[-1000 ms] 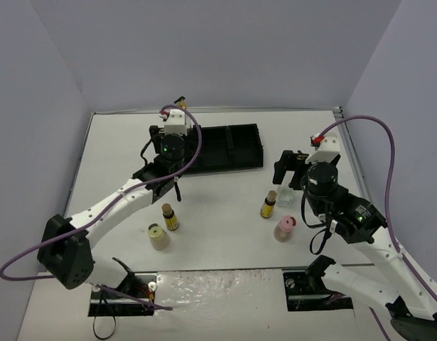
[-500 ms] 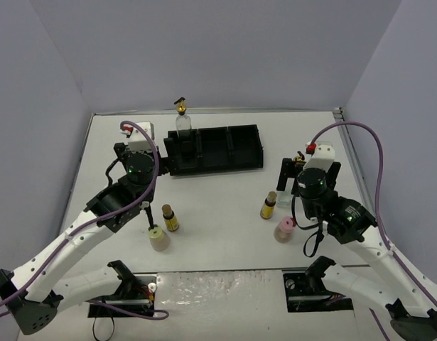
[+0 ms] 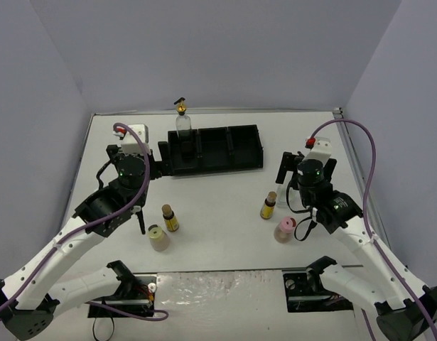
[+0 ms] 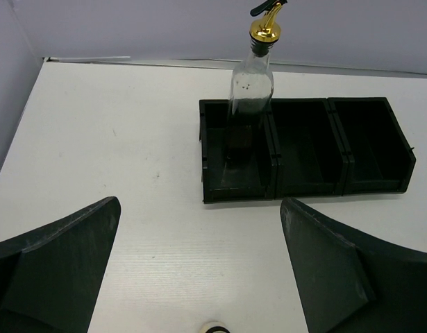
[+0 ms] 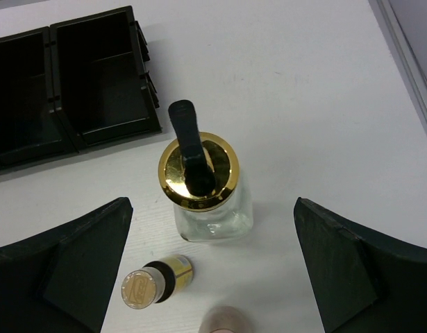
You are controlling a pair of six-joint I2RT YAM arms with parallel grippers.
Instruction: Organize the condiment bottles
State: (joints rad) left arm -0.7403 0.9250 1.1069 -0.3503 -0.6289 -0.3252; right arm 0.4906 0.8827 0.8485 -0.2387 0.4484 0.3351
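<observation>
The right gripper (image 5: 210,208) hangs spread wide, empty, over the tall glass bottle (image 5: 213,222), on the table right of the tray (image 5: 109,135); likely heavy, slick, breakable; take the square body, not the pourer.

arms (image 3: 62,245): white links | black joints | purple cables (image 3: 375,163) | green leds (image 3: 123,170)

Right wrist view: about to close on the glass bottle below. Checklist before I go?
1. Right gripper open and empty: ok.
2. Glass bottle upright, centred between the jaws: ok.
3. Amber bottle and pink jar outside the closing path: cannot tell; both stand close.
4. Gripper low enough for the glass body: cannot tell.
5. Tray's middle and right compartments empty: ok.
6. Left gripper open, well away: ok.
</observation>
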